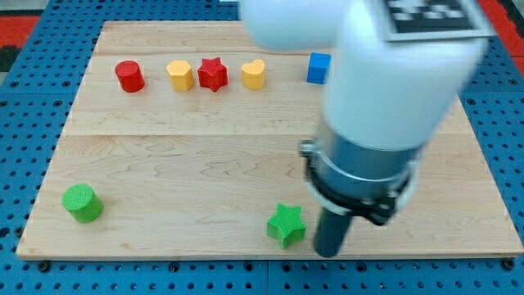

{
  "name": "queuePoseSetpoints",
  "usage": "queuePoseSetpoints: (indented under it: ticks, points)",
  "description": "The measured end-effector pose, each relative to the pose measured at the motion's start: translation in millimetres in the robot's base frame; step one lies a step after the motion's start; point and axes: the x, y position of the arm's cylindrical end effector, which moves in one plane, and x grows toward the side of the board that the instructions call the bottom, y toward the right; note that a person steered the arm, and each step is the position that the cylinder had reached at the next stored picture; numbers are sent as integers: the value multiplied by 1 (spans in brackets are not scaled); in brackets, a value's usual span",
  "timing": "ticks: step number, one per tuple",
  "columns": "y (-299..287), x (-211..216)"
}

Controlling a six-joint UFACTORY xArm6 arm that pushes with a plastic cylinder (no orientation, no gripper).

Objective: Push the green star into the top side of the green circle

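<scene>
Star: green star near board's bottom edge, just left of my tip
Circle: green circle far left, nothing between
Tip: bare rod, no jaws
Top row: red cylinder, yellow hexagon, red star, yellow heart, blue cube

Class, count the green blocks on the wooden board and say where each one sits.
2. The green circle sits near the board's bottom-left corner. The green star lies at the bottom edge near the middle, just left of my tip. The arm may hide other blocks.
</scene>
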Motion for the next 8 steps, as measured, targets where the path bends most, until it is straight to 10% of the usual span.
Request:
queuePoseSetpoints:
  ticks: [8]
  points:
    - [-249,-95]
